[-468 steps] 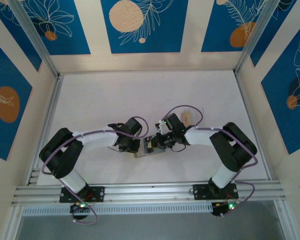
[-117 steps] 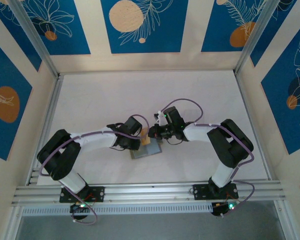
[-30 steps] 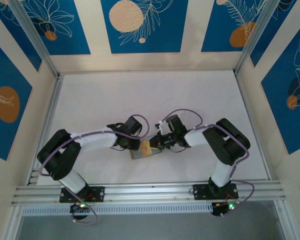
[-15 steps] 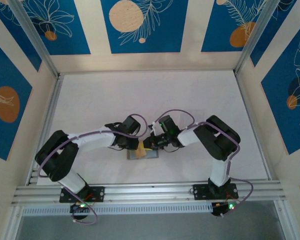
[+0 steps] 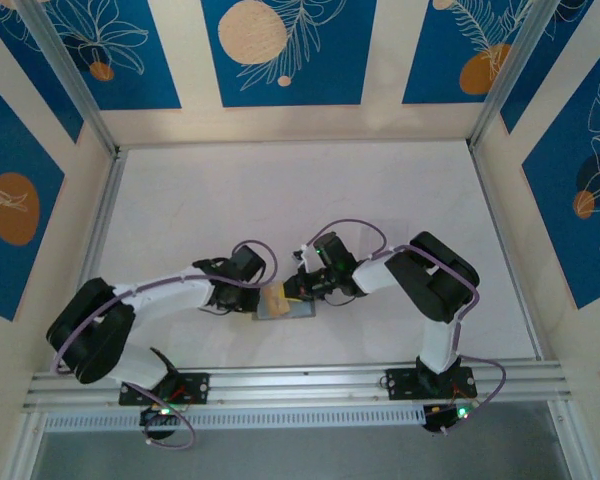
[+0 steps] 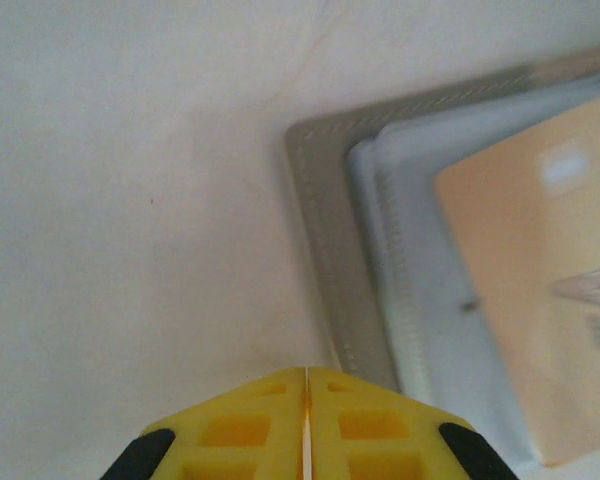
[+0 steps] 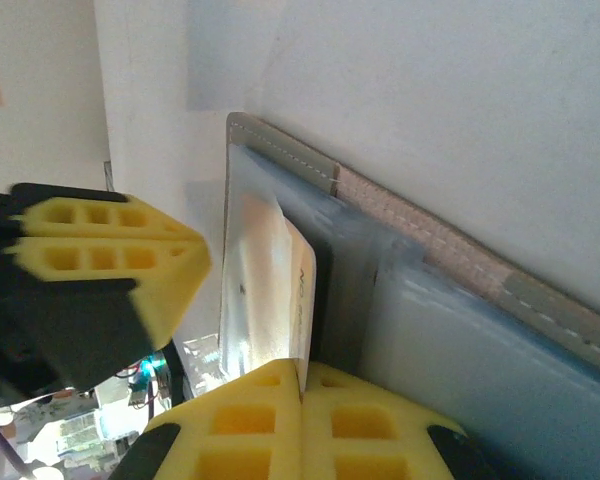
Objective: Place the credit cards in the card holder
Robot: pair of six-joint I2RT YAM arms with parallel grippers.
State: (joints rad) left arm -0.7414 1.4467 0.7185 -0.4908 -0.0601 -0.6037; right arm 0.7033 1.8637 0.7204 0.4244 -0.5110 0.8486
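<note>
The card holder lies open on the table between both arms, its grey stitched rim framing a bluish-grey inside. A pale tan credit card stands on the holder's inside, and my right gripper is shut on its near edge. In the left wrist view the same credit card lies over the inner pocket. My left gripper is shut with nothing in it, just off the holder's left edge. From above, my left gripper and right gripper flank the credit card.
The white table stretches away behind the arms, bounded by aluminium rails at the near edge and patterned blue walls around. One yellow finger of the left gripper sits close beside the holder in the right wrist view.
My left arm has drawn back toward the left and low, off the holder, and its jaws have shut. The right gripper keeps hold of the card over the holder.
</note>
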